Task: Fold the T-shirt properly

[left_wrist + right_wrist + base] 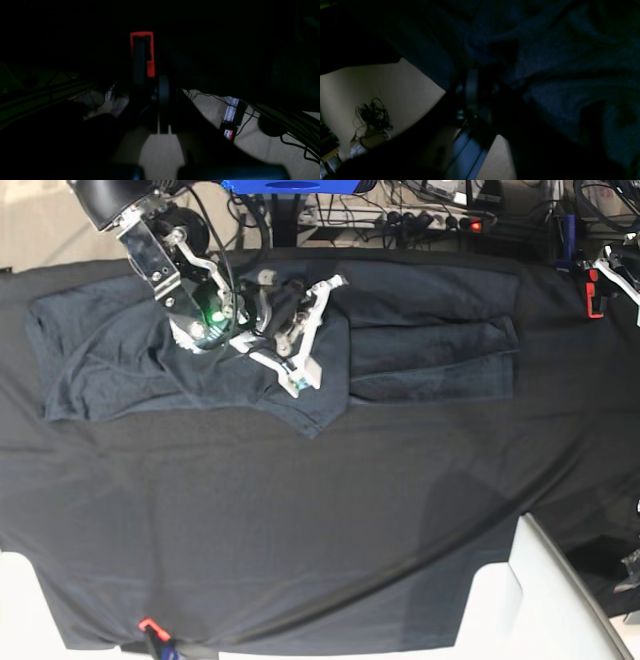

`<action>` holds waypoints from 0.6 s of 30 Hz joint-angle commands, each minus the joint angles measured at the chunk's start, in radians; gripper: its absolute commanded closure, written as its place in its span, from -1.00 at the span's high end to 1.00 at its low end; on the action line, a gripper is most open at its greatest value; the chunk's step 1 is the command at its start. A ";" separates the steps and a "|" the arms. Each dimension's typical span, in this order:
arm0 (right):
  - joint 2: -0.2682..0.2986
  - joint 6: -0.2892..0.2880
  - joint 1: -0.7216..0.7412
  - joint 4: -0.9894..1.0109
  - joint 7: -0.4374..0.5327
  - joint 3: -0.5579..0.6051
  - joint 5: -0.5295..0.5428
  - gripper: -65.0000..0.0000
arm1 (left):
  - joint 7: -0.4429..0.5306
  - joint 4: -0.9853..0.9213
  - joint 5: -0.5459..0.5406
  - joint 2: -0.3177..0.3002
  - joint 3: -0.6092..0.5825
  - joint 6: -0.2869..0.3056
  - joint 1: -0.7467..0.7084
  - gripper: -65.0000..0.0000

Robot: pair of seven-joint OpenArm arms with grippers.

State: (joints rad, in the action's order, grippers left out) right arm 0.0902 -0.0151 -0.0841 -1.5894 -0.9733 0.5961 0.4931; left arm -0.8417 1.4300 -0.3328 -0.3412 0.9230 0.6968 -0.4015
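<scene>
Right hand, base view: white-framed fingers nearly together. The hand hangs low over the middle of the shirt; contact with the cloth cannot be told. Its arm enters from the far left corner, a green light showing on the wrist.

Right wrist view: very dark. Wrinkled blue-grey shirt cloth fills the upper and right part of the picture; the fingers are too dim to read here. Pale floor with a tangle of cable shows at lower left.

Shirt, base view: lies on the far half of the worktop, which is covered in black cloth. Its left part is spread and wrinkled, a point of hem hangs toward the near side under the hand, and its right part lies folded in flat bands.

Left hand, base view: at the far right edge of the worktop, well apart from the shirt, with a red clamp beside it. Its fingers are together. Left wrist view: nearly black; a red-edged clamp shows near the centre, with pale floor and cables below.
</scene>
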 commanded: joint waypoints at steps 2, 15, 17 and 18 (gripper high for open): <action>-0.002 -0.003 0.007 -0.062 0.007 -0.006 0.016 -0.31 | 0.012 0.012 -0.007 -0.026 0.008 0.001 -0.003 -1.00; 0.018 0.000 0.194 0.123 0.044 -0.213 0.016 -0.21 | 0.163 0.004 -0.001 -0.051 0.011 0.001 -0.109 -1.00; 0.016 0.000 0.235 0.189 0.052 -0.209 0.016 -0.21 | 0.209 -0.007 -0.004 -0.046 0.015 0.001 -0.133 -1.00; 0.016 0.000 0.252 0.214 0.067 -0.209 0.016 -0.21 | 0.224 -0.018 -0.007 -0.046 0.015 0.001 -0.138 -1.00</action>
State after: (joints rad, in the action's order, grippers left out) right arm 0.1093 -0.0113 0.1421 -1.3586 -0.9245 0.3908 0.4976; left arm -0.6300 1.4033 -0.3325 -0.3695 0.9291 0.6971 -0.5327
